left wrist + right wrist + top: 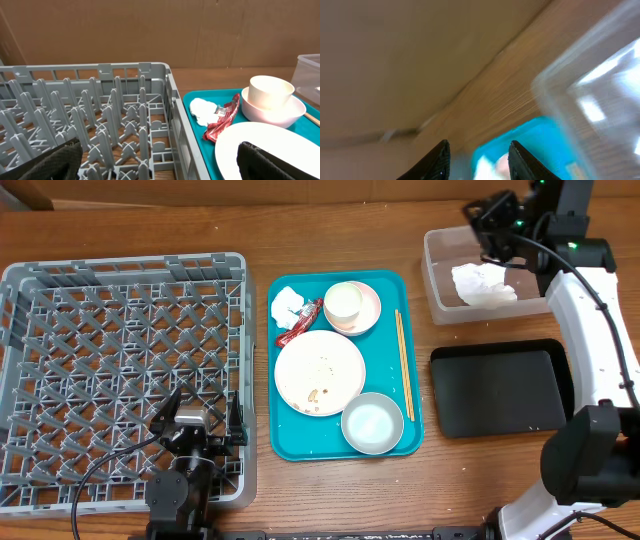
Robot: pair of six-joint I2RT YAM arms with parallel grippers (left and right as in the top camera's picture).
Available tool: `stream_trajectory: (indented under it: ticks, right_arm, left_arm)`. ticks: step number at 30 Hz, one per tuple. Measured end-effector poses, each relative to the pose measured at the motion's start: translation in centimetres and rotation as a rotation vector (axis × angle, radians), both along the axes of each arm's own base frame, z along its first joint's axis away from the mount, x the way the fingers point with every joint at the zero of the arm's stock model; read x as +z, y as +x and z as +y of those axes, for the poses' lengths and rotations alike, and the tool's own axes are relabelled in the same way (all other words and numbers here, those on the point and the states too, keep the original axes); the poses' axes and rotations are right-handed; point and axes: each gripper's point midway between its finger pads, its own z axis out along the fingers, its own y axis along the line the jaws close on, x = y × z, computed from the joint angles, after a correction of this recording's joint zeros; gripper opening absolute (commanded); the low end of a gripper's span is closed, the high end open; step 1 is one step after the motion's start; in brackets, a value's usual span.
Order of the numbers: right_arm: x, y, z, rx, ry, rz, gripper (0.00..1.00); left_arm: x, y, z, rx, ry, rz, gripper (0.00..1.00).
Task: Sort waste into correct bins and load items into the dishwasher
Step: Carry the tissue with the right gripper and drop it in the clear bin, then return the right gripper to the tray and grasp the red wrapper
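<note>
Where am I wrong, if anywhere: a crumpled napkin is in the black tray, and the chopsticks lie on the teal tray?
Wrong on one point: the overhead view shows that napkin in the clear tub, not in the black tray, which holds nothing. The chopsticks do lie on the teal tray.

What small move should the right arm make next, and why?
Probably lift the right gripper away from the clear tub and head toward the teal tray. One crumpled napkin lies in the tub, the jaws stand apart with nothing between them, and a second napkin and the red wrapper lie on the tray.
</note>
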Motion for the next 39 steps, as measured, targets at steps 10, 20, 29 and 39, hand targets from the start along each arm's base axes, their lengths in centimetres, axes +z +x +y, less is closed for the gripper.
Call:
stream_trajectory:
  ticks: [10,20,29,39]
  right_arm:
    - [-2.0,-7.2,17.8,0.407,-0.084,0.049,0.81]
    - [-8.4,-11.9,26.0,0.31,-0.353,0.141,0.73]
    - [-15.1,-11.7,28.1,0.141,-0.365,0.25,0.72]
    - [-17.1,-9.5,27.1,0.026,-0.352,0.251,0.72]
  left_arm:
    - [0.0,0.0,0.0,0.0,0.0,0.0,1.0]
    - [0.0,0.0,0.0,0.0,0.0,0.0,1.0]
    - [0.0,0.0,0.0,0.0,0.0,0.0,1.0]
    - [0.0,0.0,0.0,0.0,0.0,0.0,1.0]
